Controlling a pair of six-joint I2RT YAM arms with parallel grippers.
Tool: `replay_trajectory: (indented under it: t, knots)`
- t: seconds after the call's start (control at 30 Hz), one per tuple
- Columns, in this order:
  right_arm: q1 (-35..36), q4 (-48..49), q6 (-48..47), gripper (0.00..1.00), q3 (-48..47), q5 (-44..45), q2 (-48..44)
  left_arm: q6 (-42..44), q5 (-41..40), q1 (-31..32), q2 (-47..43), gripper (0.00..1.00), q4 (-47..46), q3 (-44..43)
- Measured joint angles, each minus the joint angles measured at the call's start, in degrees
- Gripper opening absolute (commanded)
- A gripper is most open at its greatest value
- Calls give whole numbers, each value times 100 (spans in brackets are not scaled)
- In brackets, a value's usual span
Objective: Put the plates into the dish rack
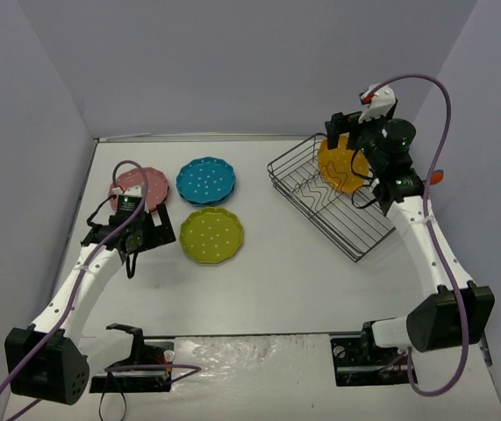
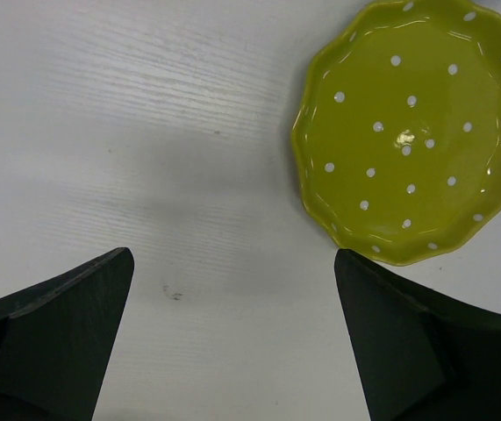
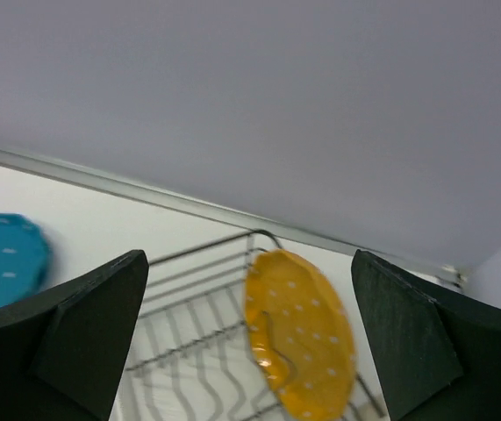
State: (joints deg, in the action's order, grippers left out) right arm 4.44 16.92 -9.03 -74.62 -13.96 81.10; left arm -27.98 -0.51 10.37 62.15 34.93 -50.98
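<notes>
Plates (image 1: 206, 180) wait in a loose cluster on the left half of the white worktop (image 1: 276, 281), with one of the set already in place. At far left a pink plate (image 1: 140, 184) lies flat, partly hidden by the left arm, whose pincer (image 2: 232, 254) hangs spread wide over bare worktop, gripping nothing, with the yellow-green plate (image 2: 412, 132) just beyond its right finger. Next to the pink one sits a blue plate, apparently on top of a second of similar colour, though the overhead view does not settle that. The yellow-green plate lies nearer the arms. To the right, well apart from the cluster, the dish rack (image 1: 355, 224) stands askew on the worktop, and an orange plate (image 1: 342, 164) stands on edge, leaning slightly, near its far end. The right pincer (image 3: 250, 259) hovers above the rack with fingers apart and empty, clear of the orange plate. By this showing one plate is loaded and at least three remain on the worktop.
</notes>
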Motion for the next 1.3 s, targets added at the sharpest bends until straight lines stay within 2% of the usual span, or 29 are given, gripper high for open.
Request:
replay_trajectory:
  t: [0.2, 0.4, 0.57, 0.8, 1.0, 1.2, 1.3]
  knots:
    - [1440, 1140, 1493, 100, 1748, -19, -1498, -721, 313, 0, 310, 97, -450, 525]
    - [2417, 1330, 2360, 100, 2826, 396, -1645, -1225, 591, 1, 1098, 97, -1078, 645]
    - [2873, 1431, 2820, 100, 3383, 560, -1677, -1495, 691, 45, 1705, 93, -1584, 626]
    - [3175, 1748, 3271, 100, 3990, 649, -1720, -1671, 652, 185, 2435, 73, -1692, 310]
    - [3279, 1966, 3420, 100, 4173, 665, -1724, -1727, 593, 276, 2558, 46, -1714, 195]
    - [3317, 2251, 3715, 100, 4390, 781, -1724, -1755, 582, 326, 2618, 28, -1718, 203]
    - [3378, 2305, 3855, 100, 4424, 864, -1724, -1754, 583, 346, 2630, 25, -1720, 206]
